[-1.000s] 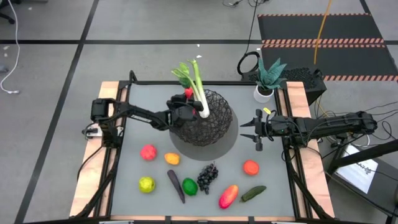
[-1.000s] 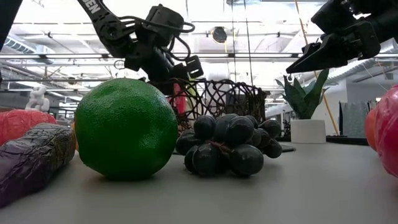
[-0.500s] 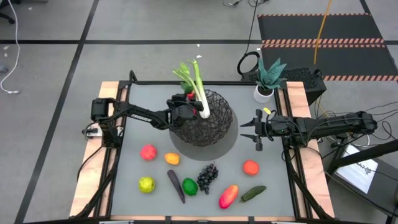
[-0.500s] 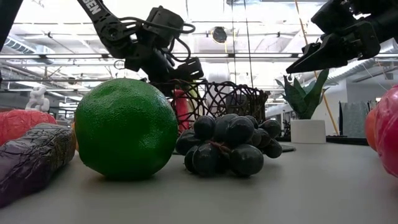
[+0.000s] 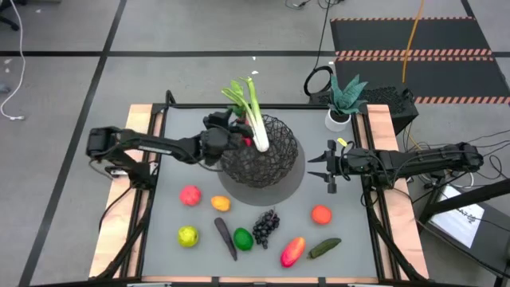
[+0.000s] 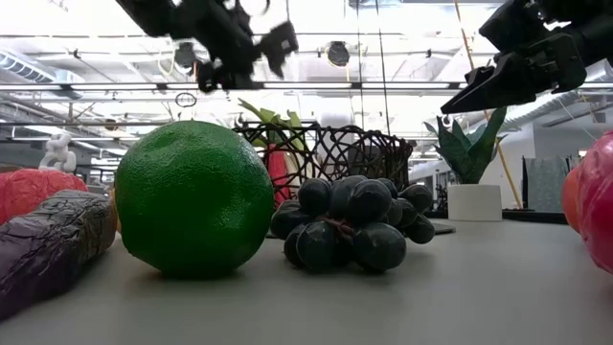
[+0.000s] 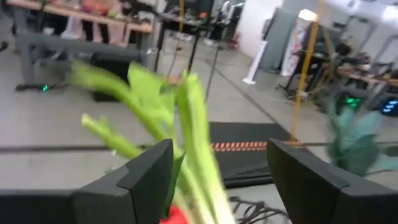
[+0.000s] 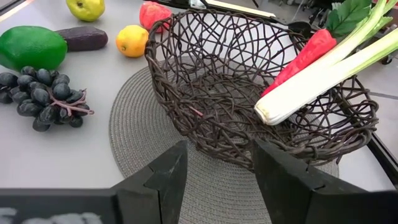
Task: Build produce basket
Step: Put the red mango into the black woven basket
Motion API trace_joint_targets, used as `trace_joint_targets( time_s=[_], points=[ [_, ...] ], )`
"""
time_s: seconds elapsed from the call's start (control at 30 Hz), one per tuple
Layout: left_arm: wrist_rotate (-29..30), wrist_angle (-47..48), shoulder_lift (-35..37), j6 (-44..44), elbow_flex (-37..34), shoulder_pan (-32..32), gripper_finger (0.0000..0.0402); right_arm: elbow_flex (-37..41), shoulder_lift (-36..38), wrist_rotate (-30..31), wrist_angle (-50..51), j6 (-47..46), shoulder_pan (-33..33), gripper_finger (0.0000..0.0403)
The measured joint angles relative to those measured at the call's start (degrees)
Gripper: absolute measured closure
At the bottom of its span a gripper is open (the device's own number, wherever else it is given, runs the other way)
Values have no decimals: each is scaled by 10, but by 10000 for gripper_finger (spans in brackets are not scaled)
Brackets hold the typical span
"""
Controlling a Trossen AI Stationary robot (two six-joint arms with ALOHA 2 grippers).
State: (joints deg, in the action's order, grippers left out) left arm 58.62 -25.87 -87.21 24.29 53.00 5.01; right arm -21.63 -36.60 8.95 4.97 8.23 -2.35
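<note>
Even, diffuse overhead lighting in the high view; the basket (image 5: 261, 151) and the produce cast only soft, short shadows on the grey surface (image 5: 175, 171), with no glare. Low view: strongly backlit by bright ceiling lights, which wash out the upper background; the near green fruit (image 6: 194, 196) and grapes (image 6: 349, 222) are sharp, while the left gripper (image 6: 239, 43) overhead is smeared by motion blur. Left wrist view: heavy motion blur throughout, the leek (image 7: 186, 134) streaked and the room behind soft. Right wrist view: sharp and evenly lit, with lines slightly bowed toward the edges.
</note>
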Motion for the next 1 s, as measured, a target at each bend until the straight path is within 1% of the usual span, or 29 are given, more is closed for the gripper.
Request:
trace_joint_targets(
  time_s=[0.17, 0.3, 0.47, 0.53, 0.63, 0.7, 0.87, 1.0],
  points=[
    [-1, 70, 79, -70, 0, -52, 160, 0, 0, -1, 1, -7, 0, 230],
    [-1, 167, 132, -72, 0, -97, 174, 0, 0, -3, 1, -31, 0, 230],
    [-1, 298, 176, -39, 0, -142, 199, 0, 0, -74, 0, -79, -3, 230],
    [-2, 337, 188, -36, 0, -153, 211, 0, 0, -90, 0, -102, -14, 230],
    [-2, 374, 205, -31, 0, -161, 227, -7, -9, -90, 0, -138, -41, 228],
    [-8, 381, 211, -31, 0, -164, 237, -14, -21, -90, -1, -176, -66, 225],
    [-48, 393, 219, -29, 0, -169, 255, -34, -76, -87, 1, -235, -163, 221],
    [-81, 392, 218, -14, 0, -176, 265, -63, -135, -57, -1, -279, -236, 220]
  ],
)
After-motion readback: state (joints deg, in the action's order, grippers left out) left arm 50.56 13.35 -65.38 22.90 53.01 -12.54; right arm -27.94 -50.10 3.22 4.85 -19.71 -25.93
